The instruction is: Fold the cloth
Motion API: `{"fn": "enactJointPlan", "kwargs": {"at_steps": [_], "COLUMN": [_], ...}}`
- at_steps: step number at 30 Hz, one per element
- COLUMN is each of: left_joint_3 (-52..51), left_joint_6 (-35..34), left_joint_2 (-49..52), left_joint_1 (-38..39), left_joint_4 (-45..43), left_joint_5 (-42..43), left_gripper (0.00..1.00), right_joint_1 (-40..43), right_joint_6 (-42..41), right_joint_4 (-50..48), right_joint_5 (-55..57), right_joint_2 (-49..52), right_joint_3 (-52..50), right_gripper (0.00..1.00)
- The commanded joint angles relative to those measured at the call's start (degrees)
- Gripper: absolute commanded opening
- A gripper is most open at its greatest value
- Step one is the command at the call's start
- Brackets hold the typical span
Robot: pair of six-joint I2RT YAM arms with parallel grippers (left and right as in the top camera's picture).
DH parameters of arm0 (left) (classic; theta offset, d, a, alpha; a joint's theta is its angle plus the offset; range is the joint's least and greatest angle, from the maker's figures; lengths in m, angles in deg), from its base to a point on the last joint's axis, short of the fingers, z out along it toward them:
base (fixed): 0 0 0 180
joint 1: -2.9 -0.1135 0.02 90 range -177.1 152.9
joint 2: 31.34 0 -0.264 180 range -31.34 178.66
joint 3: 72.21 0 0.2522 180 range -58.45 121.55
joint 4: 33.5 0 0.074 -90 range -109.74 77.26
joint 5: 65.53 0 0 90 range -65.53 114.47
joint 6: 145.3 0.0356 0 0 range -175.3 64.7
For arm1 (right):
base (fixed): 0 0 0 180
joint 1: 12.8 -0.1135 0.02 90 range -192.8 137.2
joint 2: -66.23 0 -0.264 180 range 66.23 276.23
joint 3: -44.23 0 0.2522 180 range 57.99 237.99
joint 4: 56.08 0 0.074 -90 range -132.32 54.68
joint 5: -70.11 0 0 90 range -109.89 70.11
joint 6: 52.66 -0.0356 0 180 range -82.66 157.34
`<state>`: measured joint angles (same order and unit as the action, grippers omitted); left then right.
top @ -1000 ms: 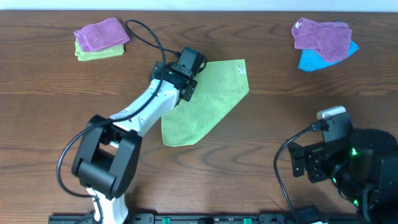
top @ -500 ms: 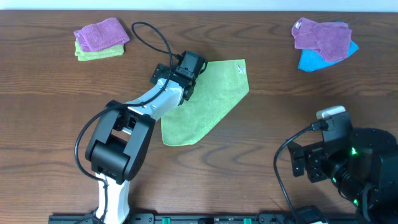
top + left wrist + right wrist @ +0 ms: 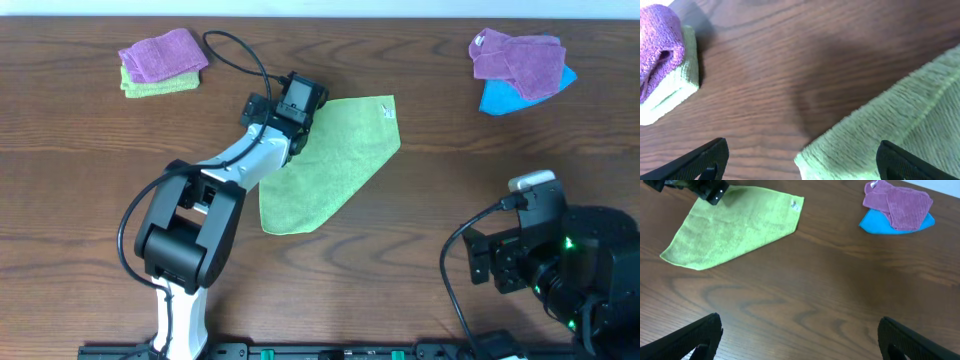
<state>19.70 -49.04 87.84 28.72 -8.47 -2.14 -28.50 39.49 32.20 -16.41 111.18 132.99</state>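
Note:
The cloth (image 3: 335, 160), a lime-green towel, lies flat mid-table with its white tag (image 3: 386, 110) at the far right corner. My left gripper (image 3: 297, 108) hovers over the cloth's far left corner. In the left wrist view that corner of the cloth (image 3: 900, 115) lies between the wide-apart fingers (image 3: 705, 160) of the open left gripper (image 3: 802, 167), and neither finger touches it. My right arm (image 3: 540, 250) sits at the near right, away from the cloth (image 3: 735, 225). The right gripper (image 3: 807, 340) is open over bare wood.
A purple towel (image 3: 160, 52) rests on a paler yellow-green folded towel (image 3: 155, 87) at the far left. Another purple towel (image 3: 518, 60) lies on a blue one (image 3: 500, 97) at the far right. A black cable (image 3: 235, 50) loops behind the left wrist.
The left arm's lower links swung toward the table's middle and the wrist shifted slightly toward the far left. The cloth and the right arm stayed still.

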Motion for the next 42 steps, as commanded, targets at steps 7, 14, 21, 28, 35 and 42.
{"fn": "enactJointPlan", "kwargs": {"at_steps": [7, 14, 21, 28, 35, 42], "left_joint_3": [0.9, 0.9, 0.9, 0.9, 0.9, 0.9], "left_joint_6": [0.3, 0.4, 0.4, 0.4, 0.4, 0.5], "left_joint_2": [1.8, 1.8, 1.8, 1.9, 1.9, 2.1], "left_joint_1": [0.6, 2.3, 0.4, -1.1, -0.1, 0.1], "left_joint_4": [0.5, 0.6, -1.7, -1.7, -1.3, -1.1], "left_joint_5": [0.6, 0.5, 0.6, 1.0, 1.2, 6.6], "left_gripper": [0.96, 0.96, 0.96, 0.96, 0.96, 0.96], "right_joint_1": [-0.1, -0.1, -0.1, -0.1, -0.1, -0.1], "right_joint_6": [0.7, 0.7, 0.4, 0.4, 0.4, 0.4], "right_joint_4": [-0.2, -0.3, -0.2, -0.4, -0.5, -0.5], "right_joint_5": [-0.1, -0.1, -0.6, -0.8, -1.0, -1.0], "right_joint_2": [1.7, 3.1, 3.1, 3.1, 3.1, 3.1], "right_joint_3": [0.6, 0.6, 0.6, 0.6, 0.6, 0.6], "right_gripper": [0.99, 0.99, 0.99, 0.99, 0.99, 0.99]}}
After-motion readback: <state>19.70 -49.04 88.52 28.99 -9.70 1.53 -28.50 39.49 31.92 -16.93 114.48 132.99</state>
